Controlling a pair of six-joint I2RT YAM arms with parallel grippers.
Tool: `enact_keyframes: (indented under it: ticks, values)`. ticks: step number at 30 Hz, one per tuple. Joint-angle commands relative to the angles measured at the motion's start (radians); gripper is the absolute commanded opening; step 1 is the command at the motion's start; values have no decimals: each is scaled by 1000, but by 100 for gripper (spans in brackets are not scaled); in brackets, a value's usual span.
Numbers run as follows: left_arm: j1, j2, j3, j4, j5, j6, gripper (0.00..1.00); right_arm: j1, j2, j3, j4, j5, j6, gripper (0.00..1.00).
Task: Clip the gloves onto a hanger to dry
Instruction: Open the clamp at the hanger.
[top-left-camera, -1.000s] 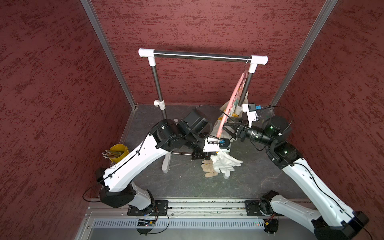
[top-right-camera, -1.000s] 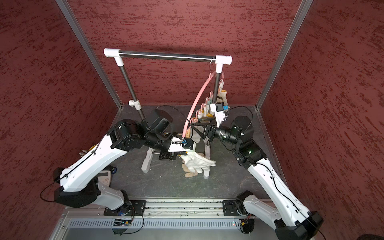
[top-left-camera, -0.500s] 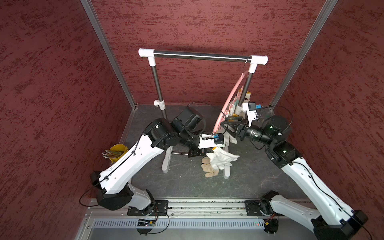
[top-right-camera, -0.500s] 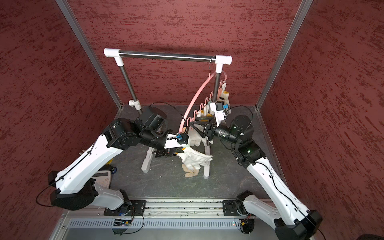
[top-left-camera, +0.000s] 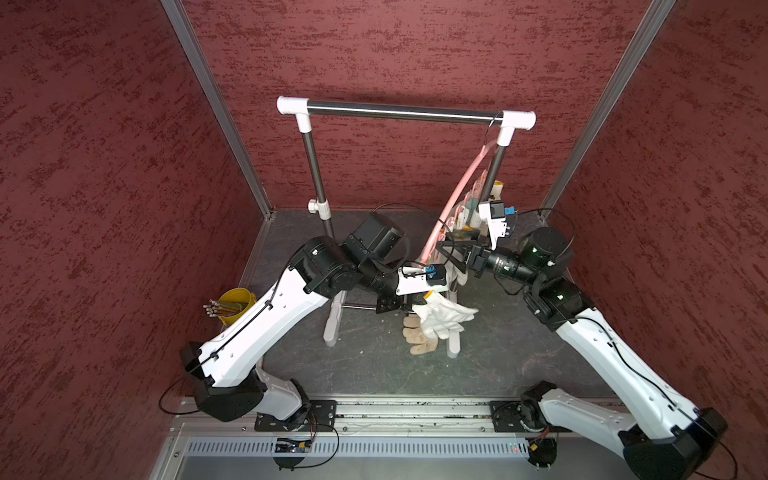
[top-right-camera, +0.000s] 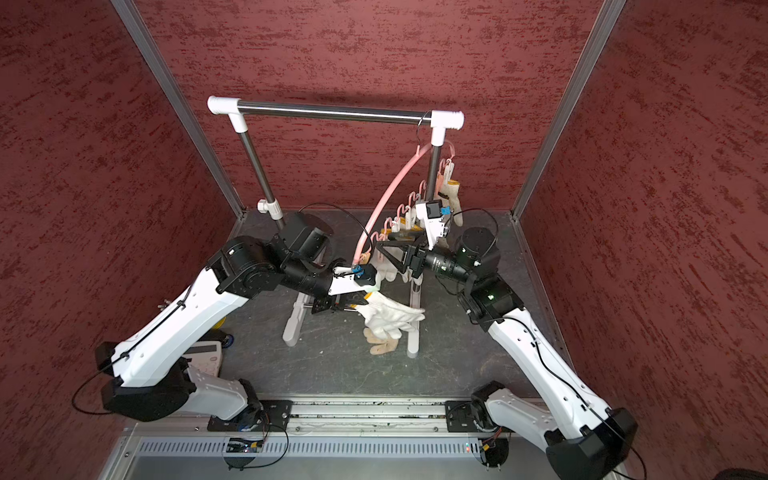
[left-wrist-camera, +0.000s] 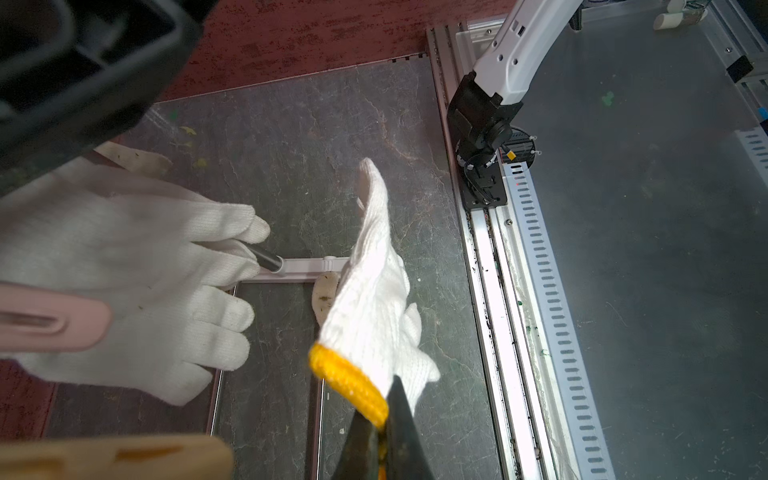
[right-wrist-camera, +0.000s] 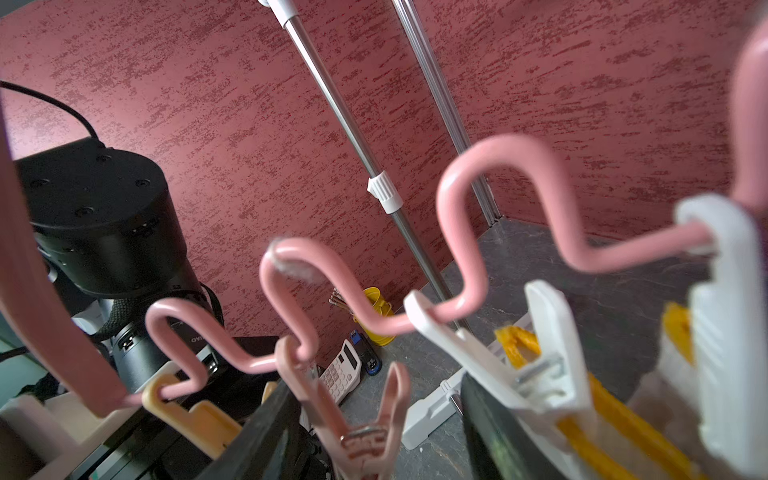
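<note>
Left fingers (left-wrist-camera: 401, 428) pinch glove (left-wrist-camera: 374, 291) cuff; right fingers (right-wrist-camera: 266, 432) seemingly straddle pink clip (right-wrist-camera: 357, 419)

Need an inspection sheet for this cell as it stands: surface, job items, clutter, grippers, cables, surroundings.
Surface: slate floor, scuffed, no spills seen.
Job's things: pink hanger hooked on steel rack, clipped gloves on it; white glove held off the floor; beige glove lying on the floor beneath it.
Clutter: yellow cup of sticks; calculator.
Grippers: left gripper shut on white glove's yellow cuff; right gripper open, fingers either side of pink clip.
Cables: black loops by the arm bases.
Surroundings: red walls.
</note>
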Motion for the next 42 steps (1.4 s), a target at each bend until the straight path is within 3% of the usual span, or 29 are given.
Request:
enact_keyframes:
  ticks: [1,29,42]
  values:
    - [5,-24,-8,18,22,-5,0,8,16,-3,62,-17,12,62]
    - [7,-15,16,11,31,-12,0,35,83,59,110,-11,20,58]
    - [7,-21,17,8,32,-15,0,54,117,81,103,13,-24,71]
